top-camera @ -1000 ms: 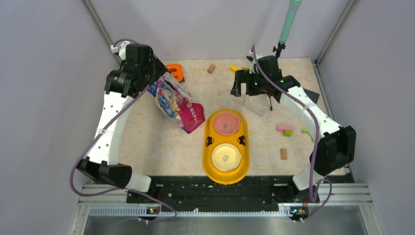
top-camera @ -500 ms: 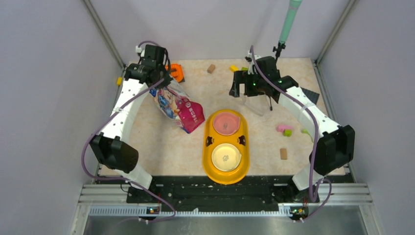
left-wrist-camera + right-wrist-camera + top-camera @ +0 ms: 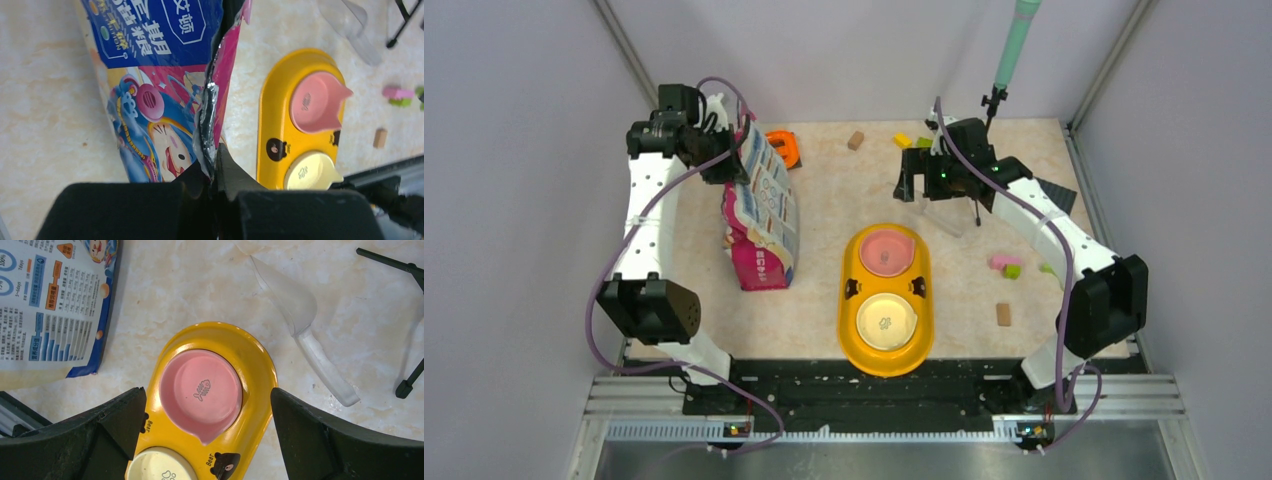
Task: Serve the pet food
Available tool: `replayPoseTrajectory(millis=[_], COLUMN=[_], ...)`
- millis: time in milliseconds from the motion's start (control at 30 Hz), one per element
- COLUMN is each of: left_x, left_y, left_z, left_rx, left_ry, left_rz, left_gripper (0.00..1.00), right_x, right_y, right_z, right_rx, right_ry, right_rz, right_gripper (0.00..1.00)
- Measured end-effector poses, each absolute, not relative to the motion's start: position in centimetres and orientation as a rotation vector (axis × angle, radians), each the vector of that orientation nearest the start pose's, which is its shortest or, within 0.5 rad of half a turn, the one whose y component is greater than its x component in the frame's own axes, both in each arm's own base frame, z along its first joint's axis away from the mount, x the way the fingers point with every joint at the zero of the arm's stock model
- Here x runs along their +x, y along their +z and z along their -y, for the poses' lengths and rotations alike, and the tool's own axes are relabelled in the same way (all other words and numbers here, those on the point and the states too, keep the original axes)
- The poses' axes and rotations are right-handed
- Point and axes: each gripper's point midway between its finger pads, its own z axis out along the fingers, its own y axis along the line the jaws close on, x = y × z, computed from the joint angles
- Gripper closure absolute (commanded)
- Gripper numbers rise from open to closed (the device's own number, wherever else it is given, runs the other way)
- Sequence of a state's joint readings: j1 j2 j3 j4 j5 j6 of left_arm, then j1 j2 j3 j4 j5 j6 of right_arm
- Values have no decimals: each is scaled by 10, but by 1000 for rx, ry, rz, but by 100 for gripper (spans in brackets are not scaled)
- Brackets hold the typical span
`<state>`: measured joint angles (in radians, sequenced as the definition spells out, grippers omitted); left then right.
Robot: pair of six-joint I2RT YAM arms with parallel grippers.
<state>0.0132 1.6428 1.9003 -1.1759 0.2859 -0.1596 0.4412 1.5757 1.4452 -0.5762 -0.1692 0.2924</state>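
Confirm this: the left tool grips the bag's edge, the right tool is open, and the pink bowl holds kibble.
Wrong on the bowl: the pink bowl is empty, as the right wrist view shows. The rest stands: the left tool grips the bag by its edge, and the right tool is open.

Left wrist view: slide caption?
Left gripper pinching the cat food bag by its edge, empty yellow two-bowl feeder beside it.
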Motion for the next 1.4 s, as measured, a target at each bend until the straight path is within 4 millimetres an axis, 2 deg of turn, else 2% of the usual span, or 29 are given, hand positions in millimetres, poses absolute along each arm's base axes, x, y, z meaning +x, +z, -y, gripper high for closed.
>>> replayPoseTrajectory(millis=[200,233,300,333,367,500,567,667,733,767,800,867,933,1033,1067,1133,1200,1233,1300,1333,1400], left_x=[362,359,356,356,357,350,348,351,355,356,358,360,361,363,363,364,364,365,369,372,377], left_y=[282,282,282,287,295,326,338,351,357,359,361,366,368,364,359,344,327,319,313,312,308], left_z=[74,76,78,83,86,93,91,81,72,67,60,50,42,38,39,42,48,53,67,75,84], left_rx=[109,119,127,127,133,133,105,22,-58,-95,-144,-215,-272,-307,-311,-317,-320,-315,-291,-268,-235], left_ry=[-576,-588,-594,-620,-631,-660,-640,-577,-535,-517,-498,-470,-443,-423,-424,-424,-436,-451,-489,-509,-516], left_rz=[-2478,-2479,-2481,-2461,-2428,-2318,-2278,-2234,-2209,-2198,-2187,-2163,-2149,-2152,-2159,-2189,-2233,-2255,-2275,-2277,-2287], left_gripper=[100,85,39,30,25,22,23,26,27,24,13,7,5,3,4,11,29,43,94,100,100], right_x=[373,373,373,373,373,373,376,380,380,379,376,368,361,352,352,354,355,355,355,356,357], right_y=[216,216,216,216,216,223,237,276,311,329,345,370,385,385,381,373,363,358,350,345,339], right_z=[-223,-223,-223,-223,-224,-229,-240,-273,-303,-318,-333,-357,-375,-390,-391,-392,-392,-391,-390,-390,-388], right_rx=[-260,-258,-252,-248,-242,-232,-246,-295,-334,-354,-375,-414,-448,-480,-479,-471,-465,-460,-454,-449,-437], right_ry=[574,575,581,584,587,601,615,675,740,777,814,877,922,963,966,962,953,949,937,929,917], right_rz=[-2319,-2319,-2321,-2321,-2322,-2311,-2285,-2194,-2110,-2063,-2019,-1956,-1912,-1911,-1921,-1942,-1968,-1982,-2003,-2015,-2033], right_gripper=[3,3,4,4,4,4,5,6,9,9,9,9,9,9,9,9,9,9,9,9,9])
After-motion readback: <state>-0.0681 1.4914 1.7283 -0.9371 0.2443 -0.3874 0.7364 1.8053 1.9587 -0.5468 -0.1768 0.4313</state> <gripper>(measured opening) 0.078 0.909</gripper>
